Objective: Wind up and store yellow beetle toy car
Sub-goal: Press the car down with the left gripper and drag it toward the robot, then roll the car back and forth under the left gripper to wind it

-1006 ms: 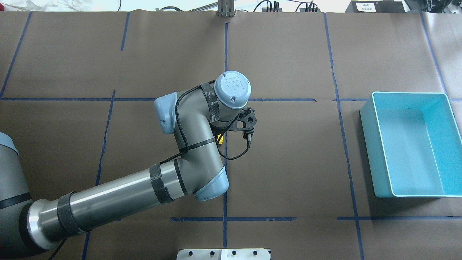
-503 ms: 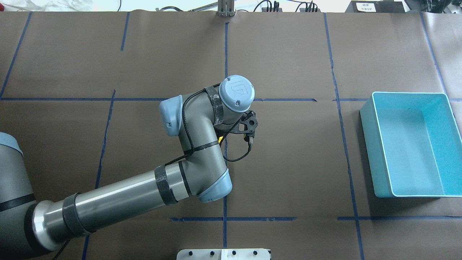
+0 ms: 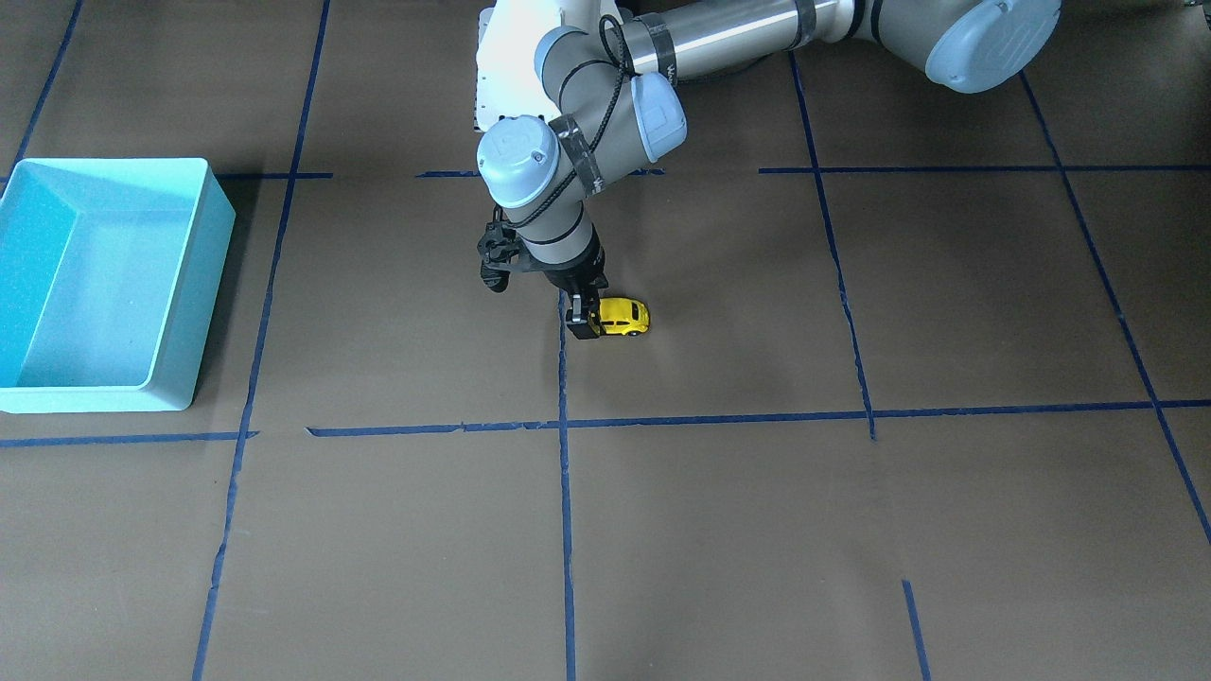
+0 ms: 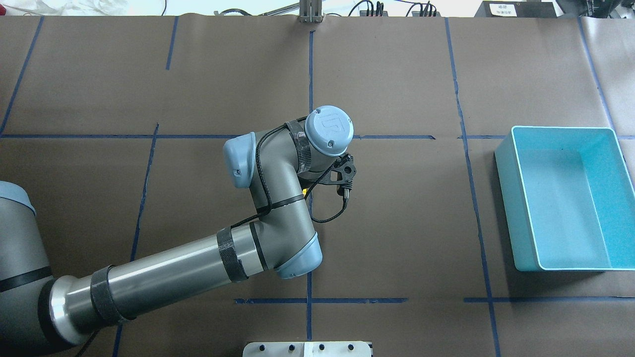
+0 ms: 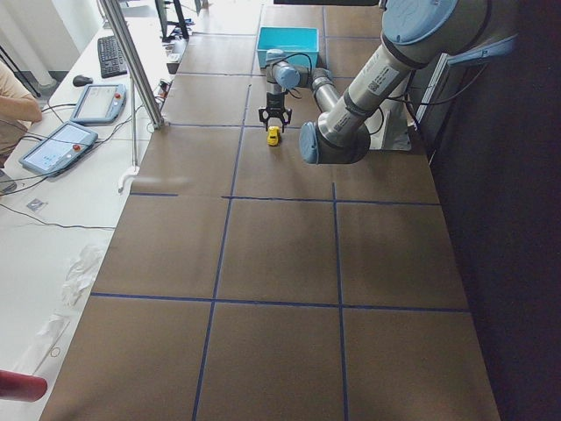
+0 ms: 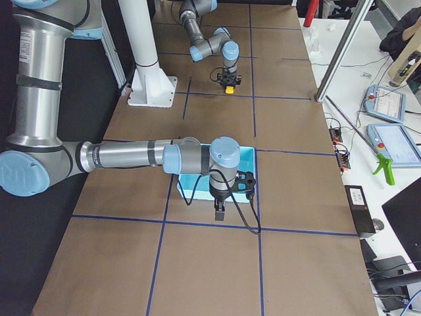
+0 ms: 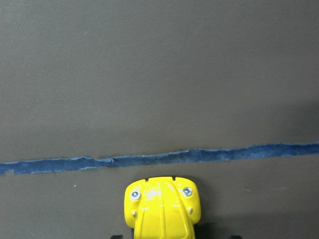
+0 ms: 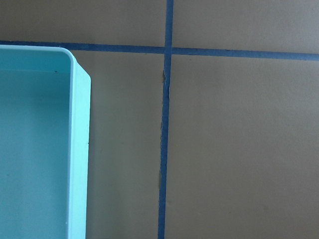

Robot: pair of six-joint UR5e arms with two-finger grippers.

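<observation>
While the left claw (image 3: pixel 584 318) straddles the front of the yellow beetle toy car (image 3: pixel 623 317) on the worktop (image 3: pixel 757 530), whether clamped I cannot tell, winding seems in hand; next, a backward drag, then the turquoise bin (image 3: pixel 95 398).

Matt brown paper, faintly creased, over the whole table (image 3: pixel 851 530), crossed by strips of blue tape (image 7: pixel 149 159) with rough, torn edges. Smooth, glossy painted shell on the tiny yellow Beetle-shaped toy car (image 7: pixel 162 209), and smooth satin plastic on the turquoise rectangular bin (image 8: pixel 79 149). Brushed bare metal on the left arm's tube (image 4: pixel 163 275), with matt grey-blue plastic on its joint caps (image 4: pixel 329 130).
</observation>
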